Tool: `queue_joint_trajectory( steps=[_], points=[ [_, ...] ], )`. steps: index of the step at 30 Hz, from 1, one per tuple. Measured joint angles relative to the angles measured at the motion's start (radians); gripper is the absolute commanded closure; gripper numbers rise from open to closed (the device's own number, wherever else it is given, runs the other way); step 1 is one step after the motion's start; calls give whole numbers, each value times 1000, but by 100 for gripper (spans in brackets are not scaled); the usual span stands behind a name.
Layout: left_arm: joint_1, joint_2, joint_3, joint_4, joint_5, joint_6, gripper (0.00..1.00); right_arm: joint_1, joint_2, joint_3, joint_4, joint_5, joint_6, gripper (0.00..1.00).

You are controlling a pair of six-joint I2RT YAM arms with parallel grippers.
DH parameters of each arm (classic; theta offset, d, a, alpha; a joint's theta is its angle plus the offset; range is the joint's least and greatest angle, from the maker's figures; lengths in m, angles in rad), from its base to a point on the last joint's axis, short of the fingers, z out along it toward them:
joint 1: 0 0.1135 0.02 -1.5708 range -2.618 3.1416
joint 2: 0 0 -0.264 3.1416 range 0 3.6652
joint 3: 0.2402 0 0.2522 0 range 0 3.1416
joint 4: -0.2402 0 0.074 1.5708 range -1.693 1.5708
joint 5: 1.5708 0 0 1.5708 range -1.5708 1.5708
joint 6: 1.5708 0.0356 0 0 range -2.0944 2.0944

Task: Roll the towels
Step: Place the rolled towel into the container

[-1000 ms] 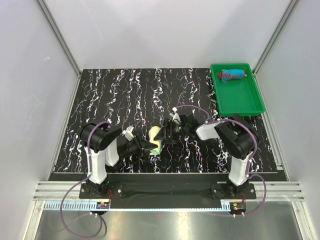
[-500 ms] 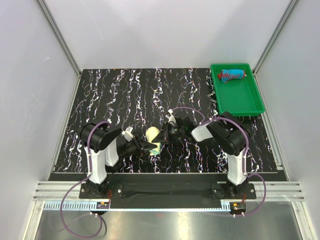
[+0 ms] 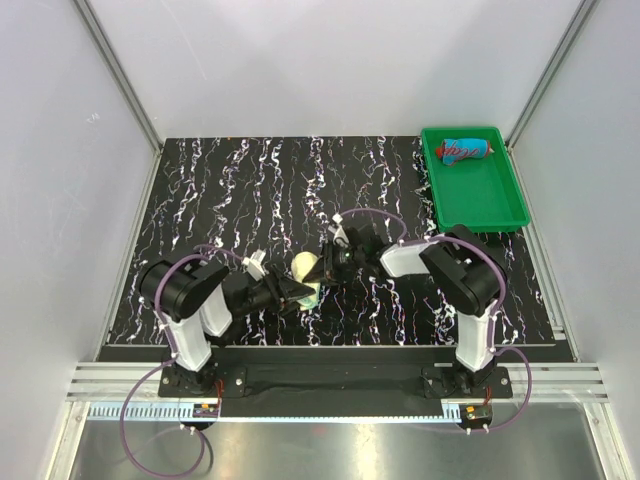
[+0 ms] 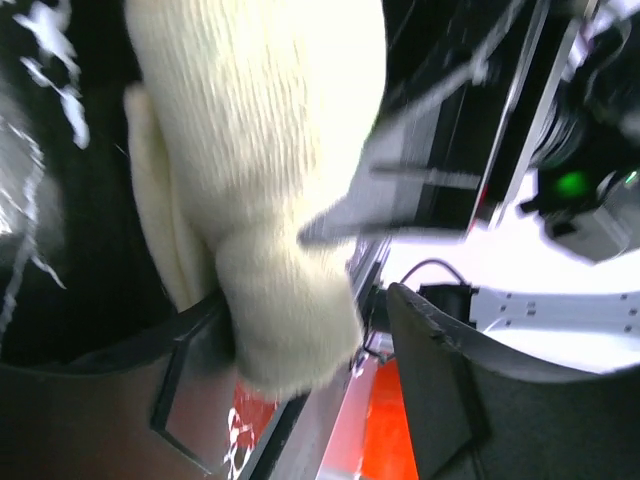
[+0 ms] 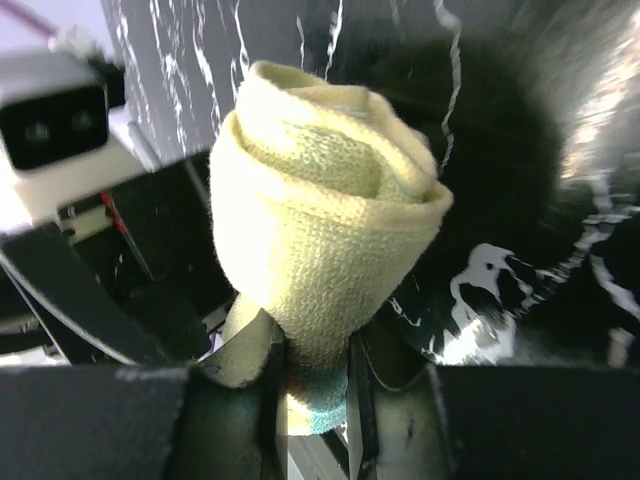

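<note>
- Top view: the yellow towel, rolled, sits by the tabletop's near edge, between the left tool and the right tool. The blue towel lies rolled in the green tray.
- Left wrist: the left tool gapes wide, and the roll touches one finger only.
- Right wrist: the right tool pinches the roll's lower end, with the roll's long axis running straight out from the jaws.

Nose to nose, the left gripper and right gripper crowd the yellow towel at the near centre of the table, closing that passage. Open tabletop stretches behind them and to the left. The green tray, with the blue towel at its far end, fills the far right corner. Walls hem three sides.
</note>
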Motion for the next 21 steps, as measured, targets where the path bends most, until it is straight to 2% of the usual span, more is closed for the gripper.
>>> queue_joint_trajectory(
  steps=[1, 3, 6, 10, 14, 17, 21],
  points=[
    [0, -25, -6, -15, 5, 13, 27, -5, -10, 13, -33, 6, -8, 100],
    [-4, -89, -16, -58, 25, 35, 25, -31, -34, 39, -89, 26, -25, 100],
    [-13, -217, -25, -161, 49, 88, 18, -116, -72, 108, -169, 53, -58, 100],
    [-18, -480, 0, -455, 42, 228, 13, -260, -124, 244, -272, 72, -105, 100],
    [-26, -686, 86, -801, -33, 422, 10, -398, -153, 380, -336, 81, -132, 100],
    [-28, -722, 122, -947, -90, 535, 15, -519, -163, 444, -335, 102, -131, 100],
    [-28, -660, 123, -1042, -116, 620, 16, -686, -161, 467, -304, 162, -92, 100]
  ],
)
